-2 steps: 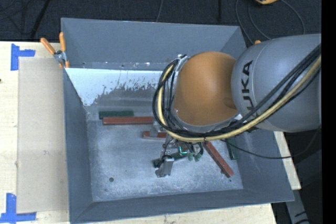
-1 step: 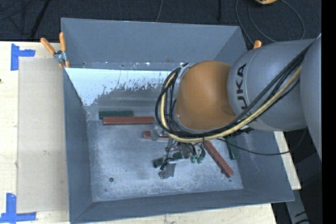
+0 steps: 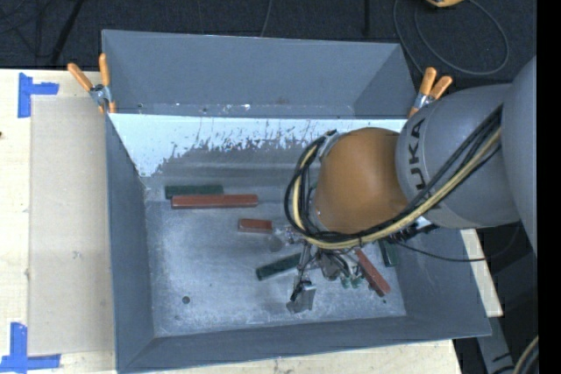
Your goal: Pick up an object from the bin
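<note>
Three red-brown bars in the grey metal bin [image 3: 131,276]: long red-brown bar [image 3: 215,201] lying level at the back left of the floor, short red-brown bar [image 3: 255,225] just in front of it toward the middle, slanting red-brown bar [image 3: 373,274] at the front right. Two dark green ones as well: far dark green bar [image 3: 195,189] just behind the long red-brown bar and parallel to it, near dark green bar [image 3: 279,267] at the middle front. A few small green bits [image 3: 351,280] beside the slanting bar, too small to name. One dark speck [image 3: 186,300] alone at the front left.

Much hidden under the orange wrist cover [image 3: 359,179] and its cables [image 3: 302,188]: upper part of the gripper [image 3: 302,286], upper ends of the things at the right. Open or closed, impossible to tell. Small grey shape [image 3: 301,300] at its lower tip, part of the tool or a loose thing, not clear.

Hangs low over the middle front of the floor, just right of the near dark green bar. Of that bar: flat on the floor, long axis nearly level across the view, left end a little nearer the front wall, right end pointing at the gripper, close against it; touching or not, unclear.
</note>
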Action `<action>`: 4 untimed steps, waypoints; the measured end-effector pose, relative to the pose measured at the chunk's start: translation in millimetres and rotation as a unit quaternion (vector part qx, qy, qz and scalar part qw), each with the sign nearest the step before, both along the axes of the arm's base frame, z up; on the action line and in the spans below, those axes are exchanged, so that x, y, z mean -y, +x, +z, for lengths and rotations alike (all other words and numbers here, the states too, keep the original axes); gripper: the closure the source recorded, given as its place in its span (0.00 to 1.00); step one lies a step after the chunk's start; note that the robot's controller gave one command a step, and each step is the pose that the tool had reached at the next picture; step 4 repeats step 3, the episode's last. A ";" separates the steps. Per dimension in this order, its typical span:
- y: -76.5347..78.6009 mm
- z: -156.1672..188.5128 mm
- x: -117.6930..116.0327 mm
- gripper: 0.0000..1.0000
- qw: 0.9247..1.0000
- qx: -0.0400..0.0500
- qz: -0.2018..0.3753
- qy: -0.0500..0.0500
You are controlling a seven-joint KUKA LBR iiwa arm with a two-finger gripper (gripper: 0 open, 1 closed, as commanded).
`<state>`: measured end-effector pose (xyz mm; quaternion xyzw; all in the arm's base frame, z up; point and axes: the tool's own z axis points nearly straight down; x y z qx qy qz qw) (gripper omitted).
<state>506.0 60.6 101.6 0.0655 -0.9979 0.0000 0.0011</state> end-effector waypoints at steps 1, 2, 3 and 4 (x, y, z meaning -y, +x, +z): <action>17.5 -31.8 24.2 1.00 0.999 0.001 0.039 0.000; 17.5 -31.8 24.2 1.00 0.999 0.001 0.039 0.001; 46.4 107.5 51.3 1.00 0.999 0.002 0.051 0.000; 46.4 107.5 51.3 1.00 0.999 0.002 0.051 0.000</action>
